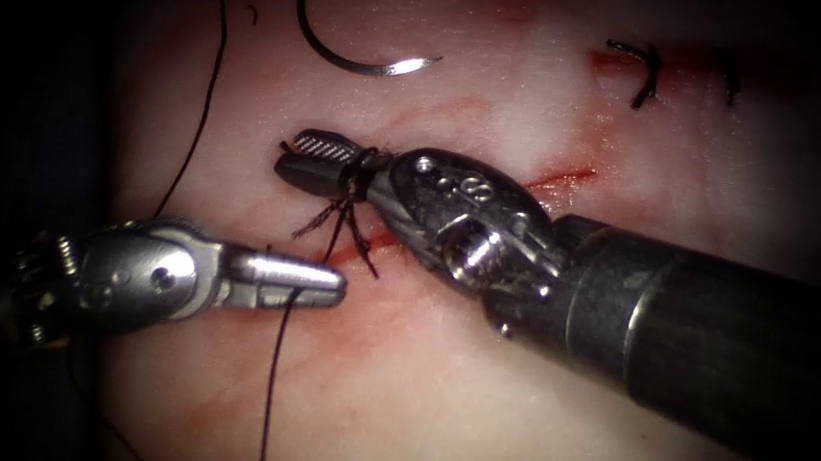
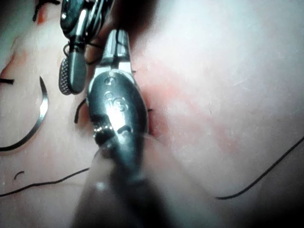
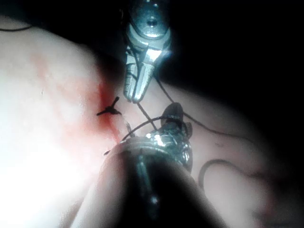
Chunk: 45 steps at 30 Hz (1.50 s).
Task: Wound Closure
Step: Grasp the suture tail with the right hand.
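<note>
Your field is pale tissue (image 1: 434, 404) streaked with red fluid (image 1: 561, 181), and the cut (image 1: 389, 244) runs on a slant across the middle of the endoscope view. The needle (image 1: 347, 54) lies free on the tissue above the cut, well apart from both of your tools, its point toward the right and none of its curve buried (neither tool holds it).

Your right tool (image 1: 312, 158) comes in from the right and sits just above the cut with its jaws parted a little; thread (image 1: 364, 171) is wound around them near their base. Below it a knot with short frayed ends (image 1: 346, 222) sits on the cut.

Your left tool (image 1: 310, 283) reaches in from the left, just below that knot, with its jaws closed on a strand of thread that drops straight down from them. Another strand runs up along the left edge of the tissue.

Further right along the cut, an earlier stitch (image 1: 645, 72) with cut ends sits tied.

In the left wrist view the left tool (image 2: 116, 45) points up past the right tool's ridged jaw, and the needle (image 2: 33, 128) lies beside them
</note>
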### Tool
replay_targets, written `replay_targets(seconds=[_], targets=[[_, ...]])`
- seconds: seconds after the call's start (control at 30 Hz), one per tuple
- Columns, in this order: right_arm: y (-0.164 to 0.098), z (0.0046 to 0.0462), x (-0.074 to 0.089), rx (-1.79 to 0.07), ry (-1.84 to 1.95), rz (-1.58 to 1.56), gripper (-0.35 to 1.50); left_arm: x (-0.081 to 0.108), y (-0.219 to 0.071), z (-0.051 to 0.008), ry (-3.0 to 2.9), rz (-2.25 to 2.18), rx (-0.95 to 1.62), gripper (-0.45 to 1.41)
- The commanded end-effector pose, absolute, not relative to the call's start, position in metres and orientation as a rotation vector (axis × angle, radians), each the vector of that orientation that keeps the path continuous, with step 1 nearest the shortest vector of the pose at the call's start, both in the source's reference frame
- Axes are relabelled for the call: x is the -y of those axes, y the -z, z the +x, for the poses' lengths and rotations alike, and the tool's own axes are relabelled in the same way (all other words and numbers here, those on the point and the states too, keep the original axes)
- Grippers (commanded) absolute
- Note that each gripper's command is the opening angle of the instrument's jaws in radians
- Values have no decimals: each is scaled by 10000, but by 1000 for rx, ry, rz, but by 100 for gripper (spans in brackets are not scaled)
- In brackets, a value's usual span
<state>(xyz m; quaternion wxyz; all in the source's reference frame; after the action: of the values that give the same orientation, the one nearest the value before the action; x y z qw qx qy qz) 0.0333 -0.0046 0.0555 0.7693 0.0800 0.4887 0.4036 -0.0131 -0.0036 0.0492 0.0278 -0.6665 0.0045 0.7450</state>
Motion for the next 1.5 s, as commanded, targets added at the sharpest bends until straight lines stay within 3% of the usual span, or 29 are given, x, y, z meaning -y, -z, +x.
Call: replay_targets(seconds=[0.03, 0.1, 0.4, 0.53, 0.73, 1.23, 1.33, 1.5], targets=[[-556, 345, 40, -1030, -872, 166, 96, 32, -496, -136, -2301, -2060, -17, -35], [-556, 348, 39, -990, -887, 154, 118, 32, -496, -136, -2301, -2060, -17, -35], [-560, 365, 33, -825, -893, 188, 125, 33, -497, -137, -2298, -2058, -13, -35], [-564, 376, 32, -796, -868, 240, 98, 34, -497, -137, -2298, -2058, -13, -35], [-568, 387, 29, -788, -852, 238, 73, 35, -498, -137, -2296, -2055, -8, -35], [-589, 379, 33, -668, -818, 247, 69, 36, -498, -137, -2293, -2050, -6, -35], [-589, 379, 34, -668, -818, 247, 57, 37, -498, -137, -2293, -2050, -6, -35], [-589, 382, 31, -678, -818, 241, 16, 38, -498, -139, -2293, -2055, -2, -35]])
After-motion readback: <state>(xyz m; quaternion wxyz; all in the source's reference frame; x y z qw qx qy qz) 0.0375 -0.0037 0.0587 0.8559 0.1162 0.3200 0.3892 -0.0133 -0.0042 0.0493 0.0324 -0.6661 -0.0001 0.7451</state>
